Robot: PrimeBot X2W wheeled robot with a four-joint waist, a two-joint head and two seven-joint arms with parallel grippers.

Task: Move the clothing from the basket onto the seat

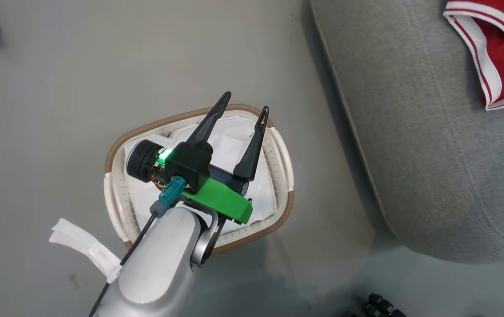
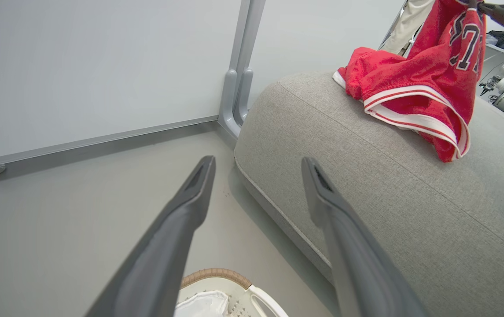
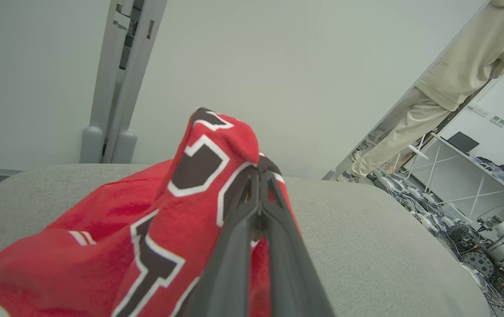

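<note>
Since the seat [image 1: 432, 132] is the biggest thing here, start there: it is a wide grey cushion, and the clothing [image 3: 124, 246] is on top of it, at the far end in the left wrist view. The basket [image 1: 146, 128] sits on the floor [image 1: 58, 110] near the seat, with bare floor between them. Inside it I see just a white liner [image 1: 234, 136] and no red, but the arm [image 1: 159, 264] hides part of it. The clothing is red with striped trim; part lies on the seat and part is pulled up in a peak. The left gripper [image 1: 245, 102] hangs over the basket with its fingers spread wide and nothing between them. The right gripper [image 3: 258, 172] has its fingers pressed together, pinching the top of the clothing by the black letters. I think the job is nearly done, and the right gripper just has to let go. What could go wrong? If that gripper pulls away with its fingers shut, the clothing will be dragged along and may slide off the seat onto the floor. If the fingers open but the clothing is snagged on a tip, it may come along too. It looks close to the seat's far edge, so a small tug could tip it over. And a careless drop of the left gripper could bump the basket's rim.
</note>
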